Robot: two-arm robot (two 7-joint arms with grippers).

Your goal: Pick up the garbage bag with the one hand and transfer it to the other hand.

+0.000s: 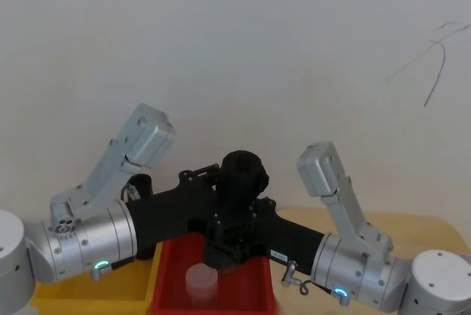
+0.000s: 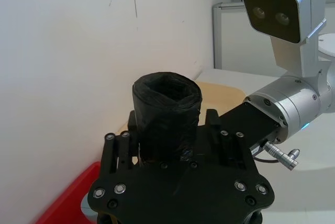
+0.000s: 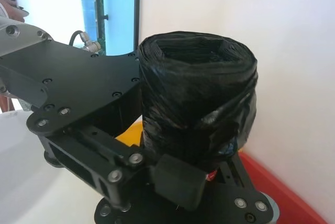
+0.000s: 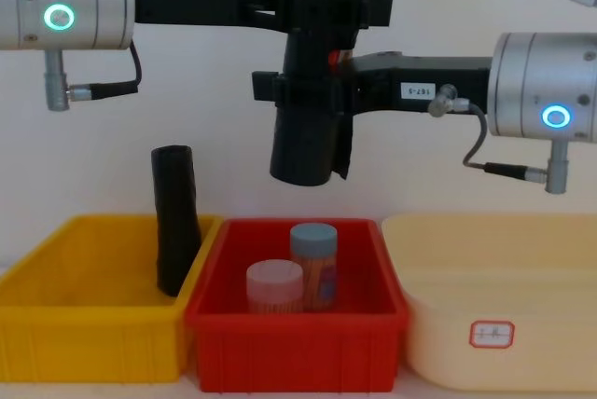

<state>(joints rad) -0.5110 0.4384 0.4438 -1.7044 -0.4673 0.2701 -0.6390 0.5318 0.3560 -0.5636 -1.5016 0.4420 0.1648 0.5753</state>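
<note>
Hanging upright in mid-air above the red bin (image 4: 294, 348), the garbage bag (image 4: 306, 133) is changing hands: the left gripper (image 4: 340, 3) is opening at its upper part and the right gripper (image 4: 312, 89) is closed round its middle. The wrist views show its crumpled top end. The chest view adds its red mark (image 4: 336, 57) and the things below: one slim black roll (image 4: 175, 217) leaning in the yellow bin (image 4: 84, 343), two jars in the red one, a pale-lidded jar (image 4: 274, 285) and a blue-lidded jar (image 4: 313, 264), and a cream bin (image 4: 522, 306), three bins altogether.
</note>
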